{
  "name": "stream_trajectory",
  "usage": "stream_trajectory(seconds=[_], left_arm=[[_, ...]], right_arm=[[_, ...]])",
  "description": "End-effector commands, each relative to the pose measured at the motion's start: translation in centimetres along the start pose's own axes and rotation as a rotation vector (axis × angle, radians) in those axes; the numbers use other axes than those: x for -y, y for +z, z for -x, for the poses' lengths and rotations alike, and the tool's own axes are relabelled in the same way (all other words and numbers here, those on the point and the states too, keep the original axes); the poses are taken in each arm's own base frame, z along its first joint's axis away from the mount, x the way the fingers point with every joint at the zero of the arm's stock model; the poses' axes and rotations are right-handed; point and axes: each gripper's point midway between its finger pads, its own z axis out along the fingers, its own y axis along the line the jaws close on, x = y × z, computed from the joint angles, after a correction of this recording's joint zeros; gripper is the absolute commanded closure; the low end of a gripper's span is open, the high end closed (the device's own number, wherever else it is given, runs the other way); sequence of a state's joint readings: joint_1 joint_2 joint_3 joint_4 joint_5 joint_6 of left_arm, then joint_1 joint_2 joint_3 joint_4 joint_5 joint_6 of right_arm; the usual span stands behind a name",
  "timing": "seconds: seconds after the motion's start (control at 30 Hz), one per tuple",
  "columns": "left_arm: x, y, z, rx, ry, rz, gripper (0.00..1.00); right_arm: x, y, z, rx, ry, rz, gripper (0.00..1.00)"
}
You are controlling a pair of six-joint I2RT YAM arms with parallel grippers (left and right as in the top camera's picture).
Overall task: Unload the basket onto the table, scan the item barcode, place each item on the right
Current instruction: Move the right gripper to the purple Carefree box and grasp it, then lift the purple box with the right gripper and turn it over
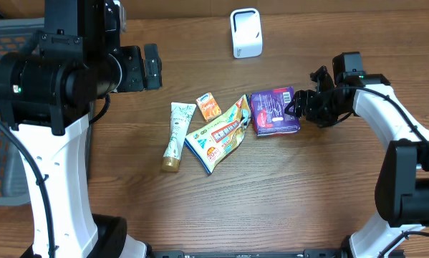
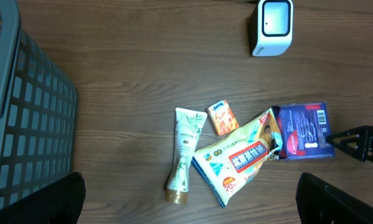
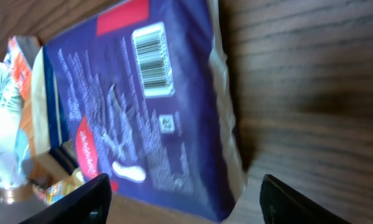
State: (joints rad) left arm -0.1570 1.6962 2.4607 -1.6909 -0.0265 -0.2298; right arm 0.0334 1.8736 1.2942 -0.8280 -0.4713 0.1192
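A purple packet lies flat on the wooden table, its white barcode facing up near the far right corner. The white scanner stands at the back of the table. My right gripper is low at the packet's right edge. In the right wrist view the packet has its near corner between the spread fingers of that gripper, and neither finger touches it. My left gripper hangs open high over the left side, with nothing in it.
Left of the packet lie a yellow snack pouch, a small orange box and a pale green tube. A grey mesh basket stands at the table's far left.
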Motion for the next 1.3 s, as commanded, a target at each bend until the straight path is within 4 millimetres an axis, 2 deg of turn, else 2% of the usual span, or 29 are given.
stream_trajectory(seconds=[0.0,0.1,0.2,0.4,0.53,0.73,1.1,1.17,1.23,1.27], left_arm=[[0.2,-0.1,0.1,0.004,0.005,-0.01,0.0],[0.2,-0.1,0.1,0.004,0.005,-0.01,0.0],[0.2,-0.1,0.1,0.004,0.005,-0.01,0.0],[0.2,-0.1,0.1,0.004,0.005,-0.01,0.0],[0.2,-0.1,0.1,0.004,0.005,-0.01,0.0],[0.2,-0.1,0.1,0.004,0.005,-0.01,0.01],[0.2,-0.1,0.1,0.004,0.005,-0.01,0.0],[0.2,-0.1,0.1,0.004,0.005,-0.01,0.0],[0.2,-0.1,0.1,0.004,0.005,-0.01,0.0],[0.2,-0.1,0.1,0.004,0.005,-0.01,0.0]], right_arm=[[0.7,-0.2,1.0,0.046,-0.007,-0.045,0.25],[2.0,0.3,0.6,0.047,-0.003,-0.098,0.25],[2.4,0.9,0.1,0.04,0.001,-0.097,0.25],[1.9,1.8,-0.4,0.04,-0.006,-0.035,0.29],[1.8,1.9,-0.6,0.035,-0.006,-0.03,0.36],[1.5,2.2,-0.8,0.025,-0.006,-0.016,0.36],[2.5,3.5,-2.2,0.014,0.02,-0.021,0.4],[2.5,3.5,-2.2,0.015,0.023,-0.021,0.47],[2.5,3.5,-2.1,0.017,0.029,-0.021,0.66],[2.5,3.5,-2.1,0.017,0.029,-0.021,0.71]])
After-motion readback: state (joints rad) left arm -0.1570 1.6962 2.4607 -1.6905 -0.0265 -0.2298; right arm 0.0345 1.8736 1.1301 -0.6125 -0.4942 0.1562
